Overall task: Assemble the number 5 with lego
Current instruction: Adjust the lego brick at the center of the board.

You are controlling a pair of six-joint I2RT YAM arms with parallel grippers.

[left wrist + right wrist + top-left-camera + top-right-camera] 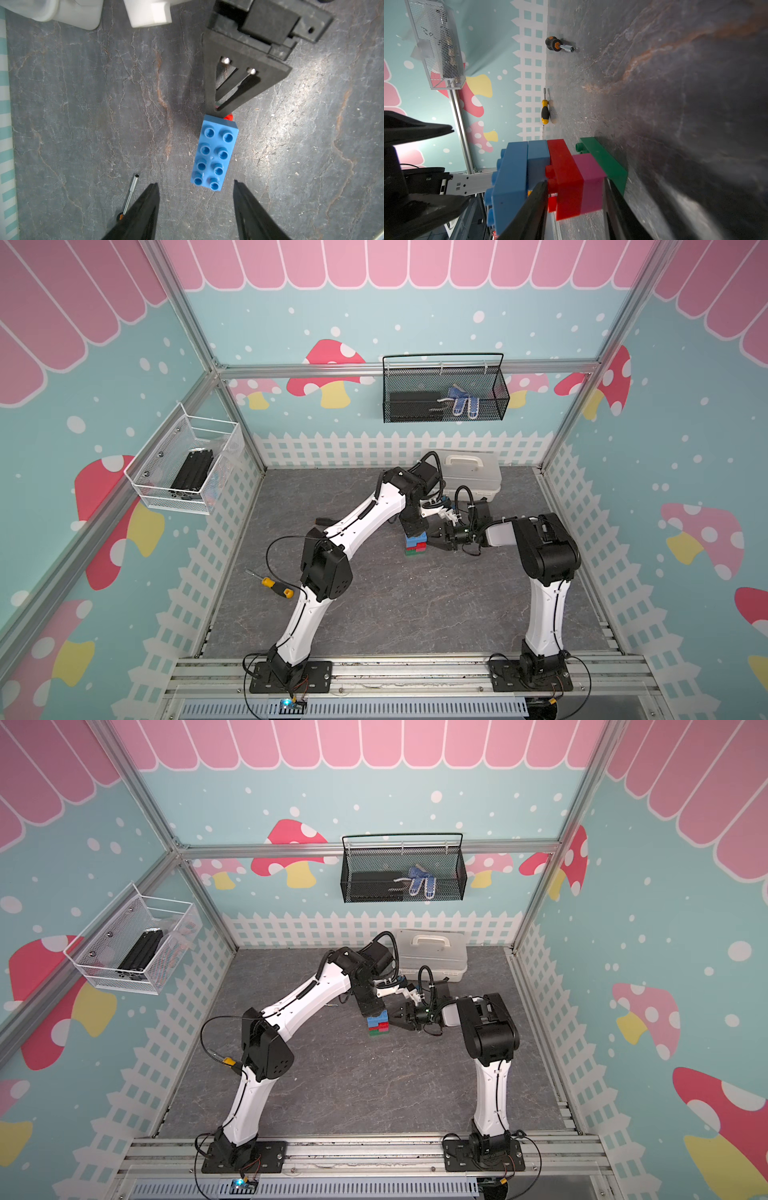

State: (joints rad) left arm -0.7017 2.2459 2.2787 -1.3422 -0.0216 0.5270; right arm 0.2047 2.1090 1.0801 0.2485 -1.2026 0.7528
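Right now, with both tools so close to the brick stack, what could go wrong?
1. The right tool straddles the red brick and pink brick from the side; a sideways push could tip the stack, which stands only on the green brick.
2. The left tool hangs open over the long blue brick, which overhangs at one end; pressing there could lever it off.
3. The tools are close together and might collide.

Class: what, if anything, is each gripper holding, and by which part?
The right gripper clamps the lego stack across its red brick and pink brick. The left gripper is open above it, holding nothing.
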